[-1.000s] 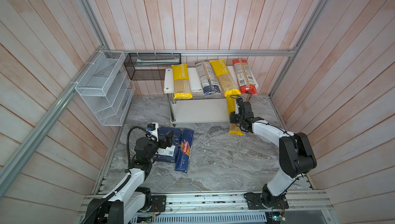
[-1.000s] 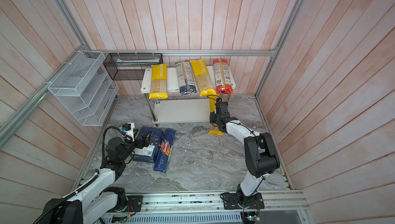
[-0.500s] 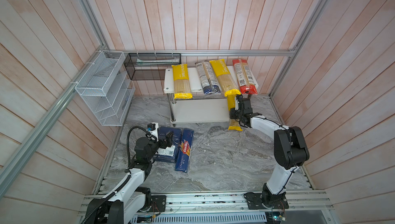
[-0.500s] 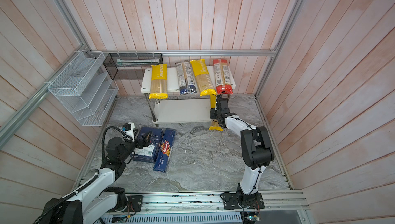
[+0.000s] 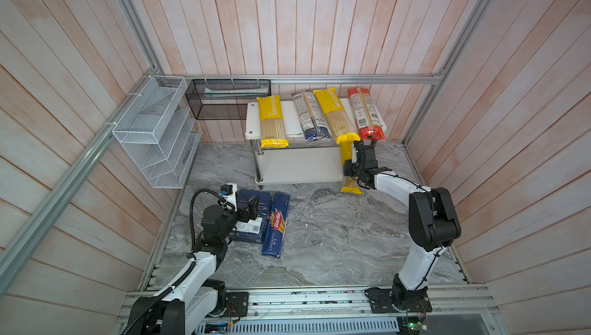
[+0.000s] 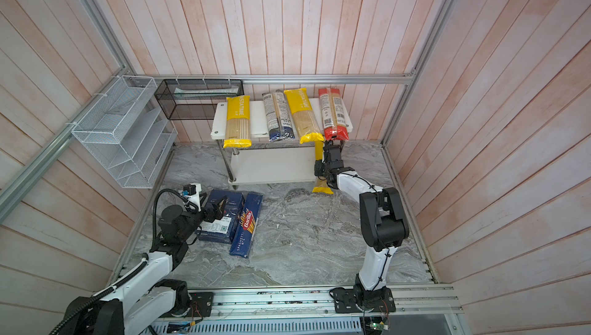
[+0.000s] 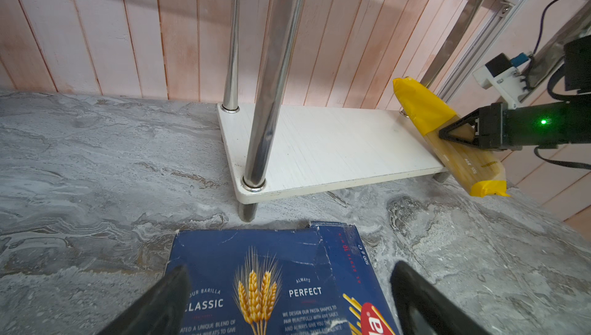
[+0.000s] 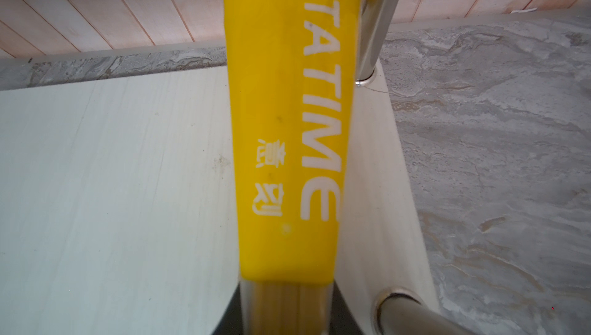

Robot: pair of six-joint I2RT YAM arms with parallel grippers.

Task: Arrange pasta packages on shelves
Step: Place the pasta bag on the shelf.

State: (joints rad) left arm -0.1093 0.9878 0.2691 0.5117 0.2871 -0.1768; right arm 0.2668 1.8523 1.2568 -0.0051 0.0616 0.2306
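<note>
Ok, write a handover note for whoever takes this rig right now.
Left gripper: open over the Barilla box.
Right gripper: jaws around the third yellow bag, grip unclear; bag tilted at the lower board's end.
Done: top board holds first yellow bag, dark-ended bag, second yellow bag, red-ended bag.
To do: third bag, plus box and Barilla pack on the table.

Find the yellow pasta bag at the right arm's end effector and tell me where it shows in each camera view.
Both top views: the yellow bag lies at the lower shelf right end, poking forward past its edge.
Left wrist: bag across that shelf's far end, right end effector at it.
Right wrist: bag close up, along the shelf beside a chrome post.
Shared landmark: the white lower shelf.
</note>
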